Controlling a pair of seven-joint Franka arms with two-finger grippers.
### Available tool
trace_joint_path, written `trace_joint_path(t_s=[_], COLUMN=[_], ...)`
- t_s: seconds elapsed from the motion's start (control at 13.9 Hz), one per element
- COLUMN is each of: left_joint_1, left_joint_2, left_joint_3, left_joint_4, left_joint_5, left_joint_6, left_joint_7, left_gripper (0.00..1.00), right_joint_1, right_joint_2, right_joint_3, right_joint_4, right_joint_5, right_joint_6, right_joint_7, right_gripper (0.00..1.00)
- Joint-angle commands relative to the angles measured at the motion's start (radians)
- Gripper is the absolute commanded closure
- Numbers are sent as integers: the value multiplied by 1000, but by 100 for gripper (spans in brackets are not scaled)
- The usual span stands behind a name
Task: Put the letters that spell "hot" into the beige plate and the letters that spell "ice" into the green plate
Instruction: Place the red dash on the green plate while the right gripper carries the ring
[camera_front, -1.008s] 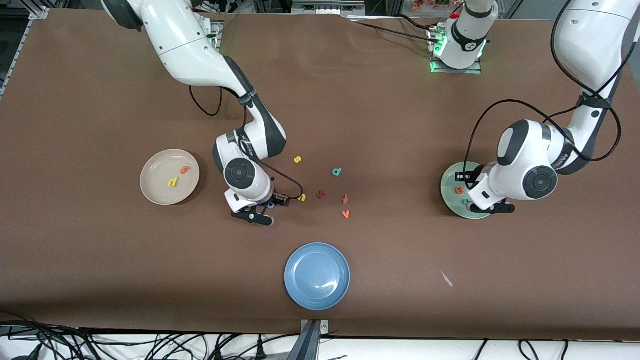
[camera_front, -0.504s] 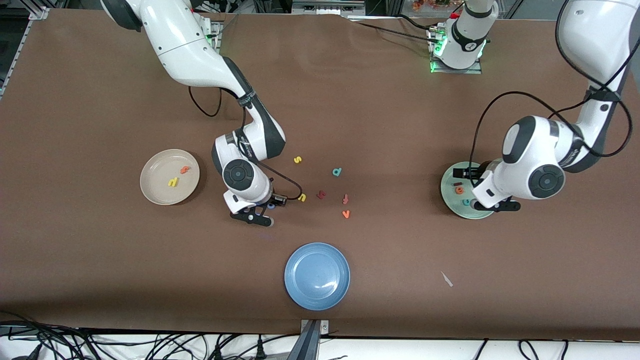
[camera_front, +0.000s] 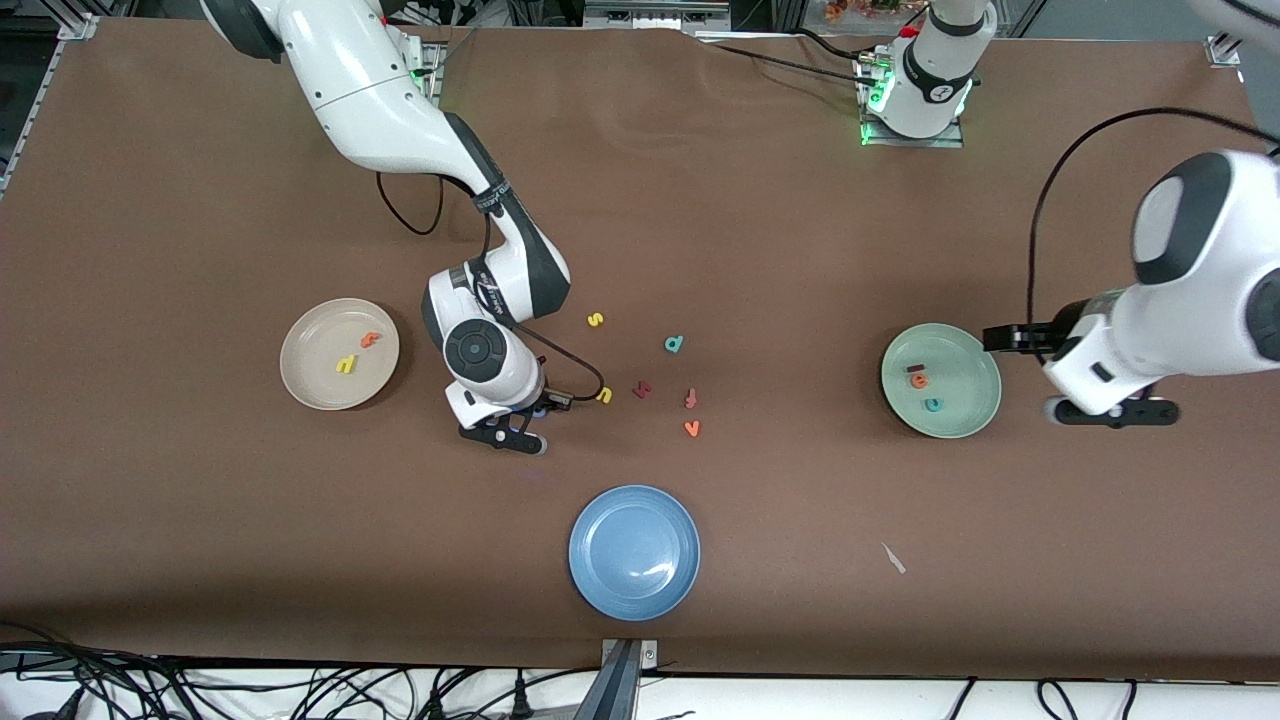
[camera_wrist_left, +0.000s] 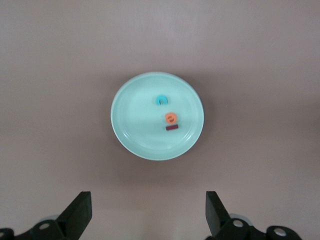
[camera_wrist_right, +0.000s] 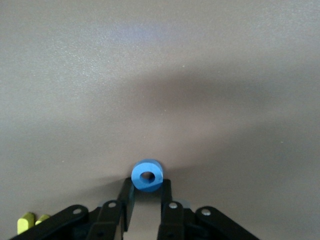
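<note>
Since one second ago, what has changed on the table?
The left gripper left the green plate, moving toward its own end of the table, open and empty. The right gripper closed on the blue o. The plates and the other letters stayed where they were.

Brown table carries beige plate, green plate, blue plate, loose letters.

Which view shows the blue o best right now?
The right wrist view: the blue o sits unobstructed, pinched between the right end effector fingers. In the front view the right arm's wrist nearly covers it, leaving only a blue sliver. The left wrist view does not show it, only the green plate.
</note>
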Motion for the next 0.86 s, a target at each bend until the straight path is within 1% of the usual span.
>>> trace_joint_path(t_s=[0.0, 0.07, 0.14, 0.22, 0.36, 0.43, 0.5, 0.58, 0.65, 0.72, 0.79], left_joint_1=[6, 2, -6, -35, -136, -174, -220, -275, -315, -331, -330], left_joint_2=[-52, -97, -130, -158, -226, -240, -261, -295, -339, -387, -413], left_joint_3=[4, 20, 35, 88, 212, 259, 326, 378, 421, 435, 435], left_joint_4=[43, 36, 22, 16, -27, -32, -52, -108, -183, -270, -324], left_joint_5=[-6, -8, -8, -18, -47, -76, -103, -113, -118, -126, -135], left_joint_6=[-30, -27, -25, -27, -25, -24, -16, 16, 71, 143, 188], left_joint_7=[93, 147, 179, 201, 226, 244, 271, 285, 285, 285, 284], left_gripper=[0, 0, 0, 0, 0, 0, 0, 0, 0, 0, 0], right_joint_1=[-4, -5, -5, -4, -2, -2, -2, -1, -1, -1, -1], right_joint_2=[18, 17, 11, 5, 4, -8, -33, -70, -120, -178, -232], right_joint_3=[-3, -8, -19, -22, -28, -49, -68, -95, -121, -146, -175], right_joint_4=[70, 116, 122, 122, 122, 116, 103, 75, 23, -50, -128], right_joint_5=[9, 5, 2, -4, -10, -32, -35, -35, -35, -35, -35], right_joint_6=[-93, -169, -199, -202, -202, -212, -265, -325, -339, -331, -321], right_joint_7=[-13, -12, -13, -15, -13, -18, -42, -97, -152, -200, -252], right_gripper=[78, 81, 82, 83, 83, 83, 85, 86, 87, 89, 89])
